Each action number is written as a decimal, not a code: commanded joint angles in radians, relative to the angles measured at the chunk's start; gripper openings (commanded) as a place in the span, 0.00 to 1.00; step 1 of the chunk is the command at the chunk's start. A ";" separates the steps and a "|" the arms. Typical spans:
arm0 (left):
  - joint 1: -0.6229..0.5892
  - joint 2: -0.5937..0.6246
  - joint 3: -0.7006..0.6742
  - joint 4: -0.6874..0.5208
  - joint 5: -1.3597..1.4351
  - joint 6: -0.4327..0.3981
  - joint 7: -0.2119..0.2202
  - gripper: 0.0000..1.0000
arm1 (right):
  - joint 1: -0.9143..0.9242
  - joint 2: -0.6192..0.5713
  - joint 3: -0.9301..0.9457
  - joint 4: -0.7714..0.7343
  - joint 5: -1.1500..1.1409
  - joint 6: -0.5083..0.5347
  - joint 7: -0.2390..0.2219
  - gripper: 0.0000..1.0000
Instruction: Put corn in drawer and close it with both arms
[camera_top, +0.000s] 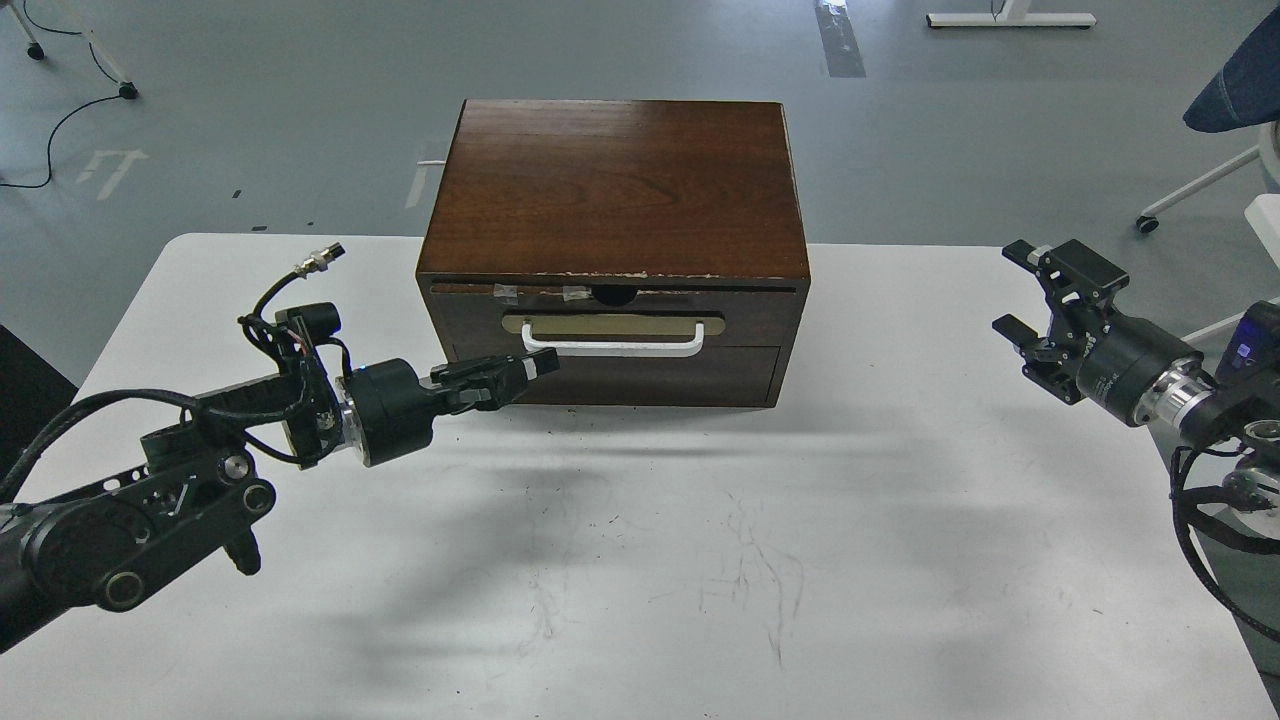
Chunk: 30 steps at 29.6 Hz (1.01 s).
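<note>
One cabinet (615, 190) stood on the white surface (640, 560), its single drawer (615, 335) pushed in, dark brown front chipped, with one white bar handle (612, 349). Two hands showed: the left hand (545, 365) clenched at the handle's left end, the right hand (1015, 290) released, well apart.

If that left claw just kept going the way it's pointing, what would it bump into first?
Most likely the white bar handle on the drawer: the left gripper points right and slightly up, its tip beside the handle's left end. Depth is unclear, so it might pass just in front.
</note>
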 joint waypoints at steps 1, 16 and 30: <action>0.048 0.080 -0.004 -0.102 -0.082 -0.029 0.000 1.00 | 0.002 -0.002 0.002 0.001 0.000 0.000 0.000 0.96; 0.062 0.176 -0.122 -0.102 -0.883 0.058 0.000 1.00 | -0.002 0.058 0.069 -0.005 0.032 -0.127 0.000 1.00; 0.154 0.236 -0.121 -0.030 -1.297 -0.058 0.000 1.00 | 0.003 0.109 0.117 -0.043 0.150 -0.147 0.000 1.00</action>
